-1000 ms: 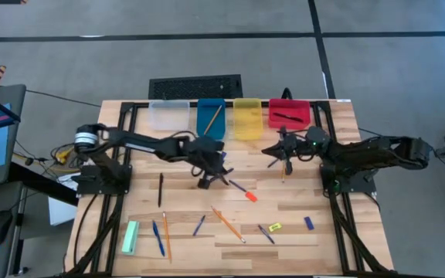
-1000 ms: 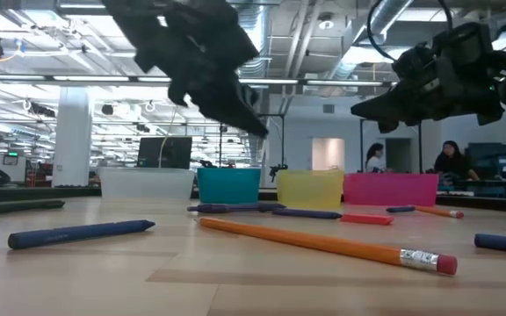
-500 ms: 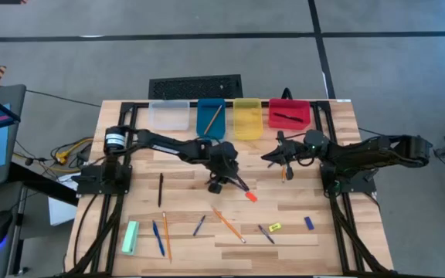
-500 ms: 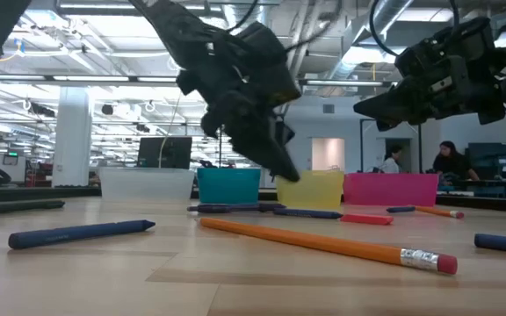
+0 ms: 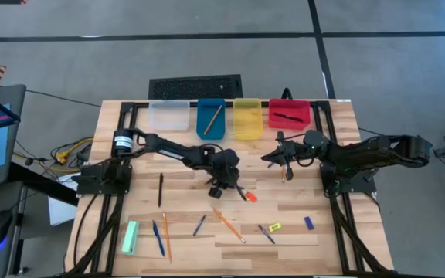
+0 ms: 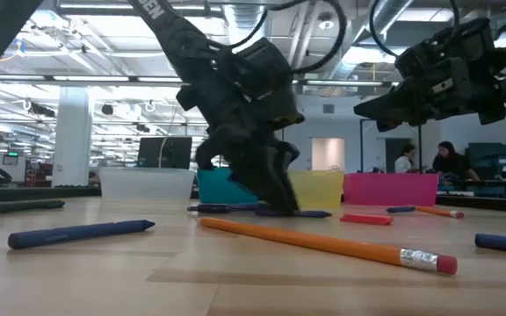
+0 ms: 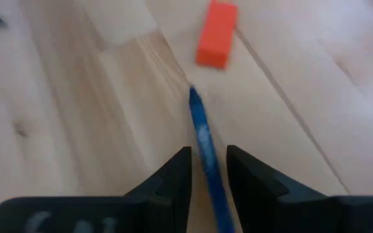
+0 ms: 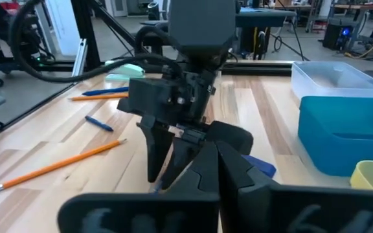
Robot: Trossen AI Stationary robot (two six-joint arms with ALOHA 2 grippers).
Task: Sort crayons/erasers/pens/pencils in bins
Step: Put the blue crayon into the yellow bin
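- Left gripper is down at the counter mid-board, in front of the blue bin; its jaws are spread a little and straddle a thin blue stick, one finger on each side, not yet pressed onto it; judged a line-up for a pinch along the stick's length.
- Whether that stick is a pen or a crayon cannot be told; it lies flat, its tip pointing at the orange-red eraser, which sits just beyond it and apart from the jaws; the straddle keeps the eraser out of the grasp.
- Right gripper hovers above the counter in front of the yellow bin and red bin; its jaws are pressed together; a short orange stick shows just beside it in the high view, but whether it is pinched cannot be told.
- Bins stand in a row at the far edge, clear bin leftmost; one pencil leans in the blue bin and a dark pen lies in the red one; judged early in the sort.
- Still loose on the near half: pencils, dark pens, a yellow eraser, a blue eraser.
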